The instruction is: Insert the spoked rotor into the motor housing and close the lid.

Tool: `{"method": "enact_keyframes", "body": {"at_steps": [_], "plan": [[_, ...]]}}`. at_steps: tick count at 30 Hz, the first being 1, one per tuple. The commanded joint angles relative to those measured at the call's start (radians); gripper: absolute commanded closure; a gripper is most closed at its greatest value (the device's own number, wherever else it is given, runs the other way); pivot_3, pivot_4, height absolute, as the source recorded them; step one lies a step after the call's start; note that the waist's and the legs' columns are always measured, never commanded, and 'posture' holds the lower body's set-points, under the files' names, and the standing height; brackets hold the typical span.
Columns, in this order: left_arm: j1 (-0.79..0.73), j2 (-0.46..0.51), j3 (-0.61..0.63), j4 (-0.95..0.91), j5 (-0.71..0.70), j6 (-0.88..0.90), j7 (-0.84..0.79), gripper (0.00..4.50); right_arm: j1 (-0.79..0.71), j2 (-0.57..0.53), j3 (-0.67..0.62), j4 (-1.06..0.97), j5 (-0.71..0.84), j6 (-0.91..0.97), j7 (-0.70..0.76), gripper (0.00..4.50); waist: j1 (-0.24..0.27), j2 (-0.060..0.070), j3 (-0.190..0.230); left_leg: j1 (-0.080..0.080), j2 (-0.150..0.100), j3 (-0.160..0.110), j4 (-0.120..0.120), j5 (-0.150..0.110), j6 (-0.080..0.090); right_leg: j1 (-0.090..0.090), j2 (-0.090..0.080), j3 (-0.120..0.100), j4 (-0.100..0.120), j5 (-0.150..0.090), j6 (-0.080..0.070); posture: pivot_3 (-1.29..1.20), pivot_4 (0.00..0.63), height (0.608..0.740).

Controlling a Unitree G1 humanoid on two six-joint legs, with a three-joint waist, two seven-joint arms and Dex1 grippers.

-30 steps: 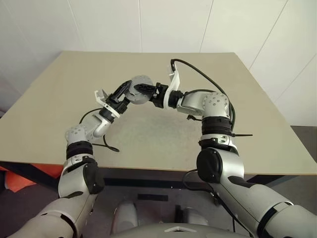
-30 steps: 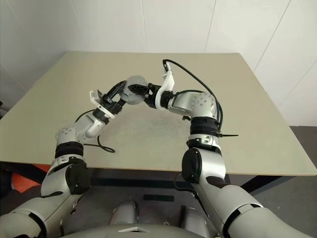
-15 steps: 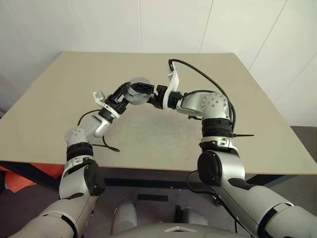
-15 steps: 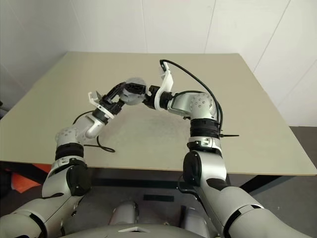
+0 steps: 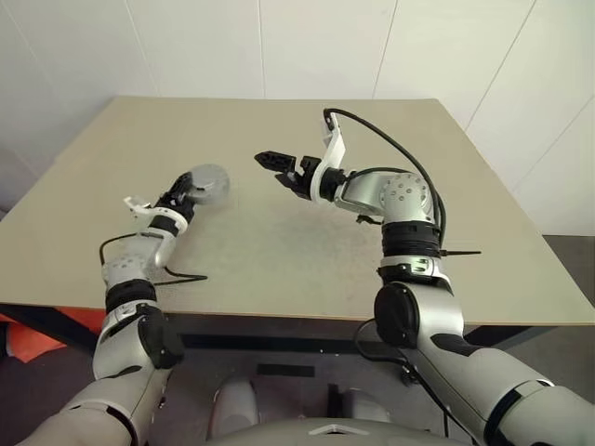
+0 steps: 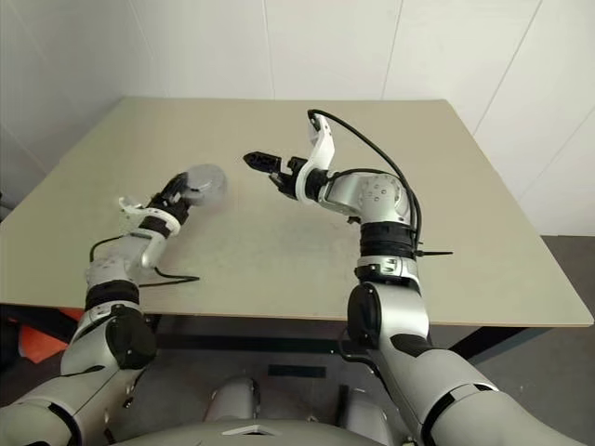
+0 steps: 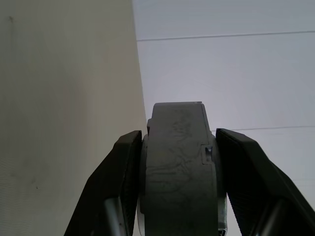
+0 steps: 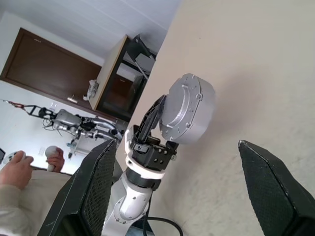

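Note:
My left gripper (image 5: 191, 189) is shut on the motor housing (image 5: 208, 180), a round grey drum held by its flat sides just above the left part of the table. Its rim faces the left wrist view (image 7: 177, 167). In the right wrist view the motor housing (image 8: 189, 108) shows a plain closed face with a seam around the edge, and no windings are visible. The spoked rotor is out of view. My right gripper (image 5: 271, 165) hangs open and empty over the table's middle, pointing toward the housing, well apart from it.
The beige table (image 5: 279, 251) runs wide around both arms. A black cable (image 5: 181, 276) lies near its front left edge. Beyond the table, the right wrist view catches a person's hand (image 8: 15, 164) and a dark cabinet (image 8: 123, 73).
My right gripper has opened and let go of the housing. The left arm has carried the housing away to the left and lower, so the two grippers now stand apart.

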Motion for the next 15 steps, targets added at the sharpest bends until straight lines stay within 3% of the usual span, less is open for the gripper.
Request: {"method": "enact_keyframes", "body": {"at_steps": [1, 15], "plan": [[-0.035, 0.057, 0.018, -0.002, 0.025, -0.082, -0.027, 2.44, 0.006, -0.001, 0.013, -0.036, 0.012, -0.007, 0.005, 0.05, 0.000, 0.000, 0.000, 0.000, 0.000, 0.000, 0.000, 0.000, 0.000, 0.000, 0.000, 0.000, 0.000, 0.000, 0.000, 0.00, 0.000, 0.740], [-0.058, 0.155, 0.044, 0.203, 0.150, -0.272, 0.053, 2.44, 0.020, -0.004, 0.033, -0.035, 0.009, -0.015, 0.011, 0.05, 0.000, -0.003, 0.000, 0.001, 0.001, 0.000, 0.000, 0.000, 0.000, 0.001, 0.000, 0.000, 0.001, 0.000, 0.000, 0.00, 0.000, 0.740]]}}
